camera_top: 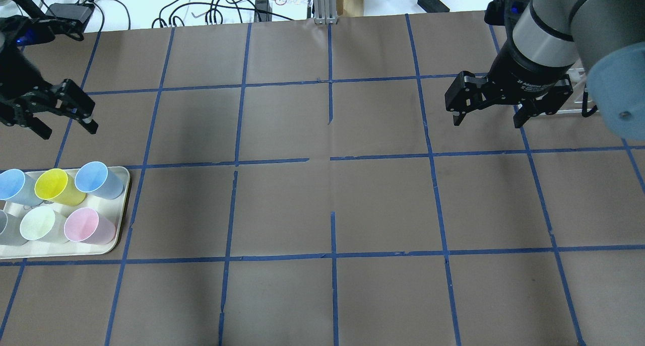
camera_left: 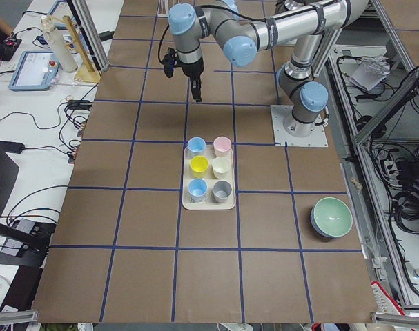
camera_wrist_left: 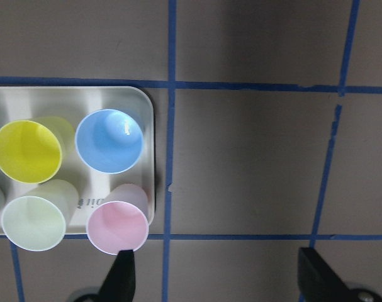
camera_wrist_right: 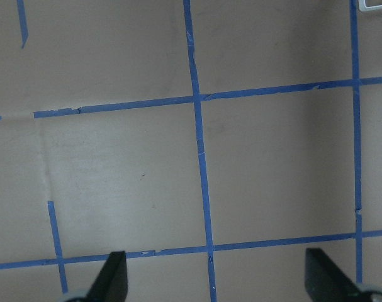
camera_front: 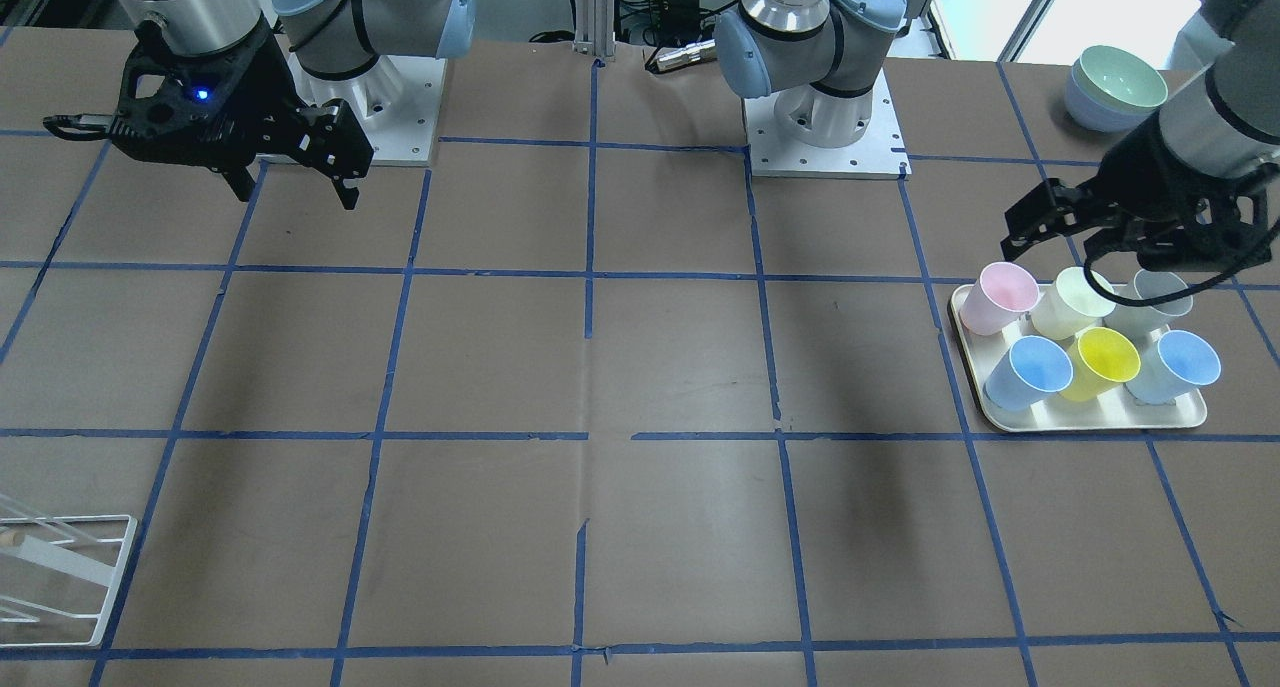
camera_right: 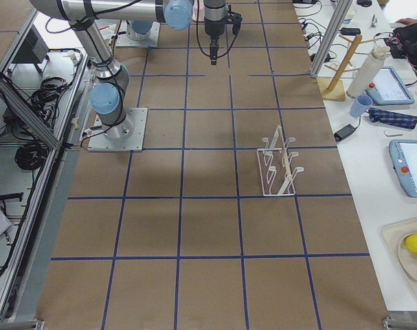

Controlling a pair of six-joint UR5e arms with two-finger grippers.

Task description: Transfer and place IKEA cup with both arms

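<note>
A cream tray [camera_top: 118,235] at my far left holds several cups. The IKEA cup [camera_top: 95,179], pale blue with a greyish-blue outside, stands upright at the tray's inner far corner, beside a yellow cup [camera_top: 53,185] and a pink cup [camera_top: 83,225]. It also shows in the front view [camera_front: 1030,372] and in the left wrist view [camera_wrist_left: 109,141]. A more saturated sky-blue cup [camera_top: 12,184] stands on the other side of the yellow one. My left gripper [camera_top: 48,117] hangs open and empty above the tray's area. My right gripper [camera_top: 486,122] is open and empty, far to the right over bare table.
A grey cup [camera_front: 1160,295], a pale green cup [camera_front: 1075,299] and the pink cup fill the tray's near row. Stacked bowls [camera_front: 1115,87] sit beyond the tray near the table's left end. A white wire rack [camera_right: 277,168] stands on the right side, beyond my right gripper.
</note>
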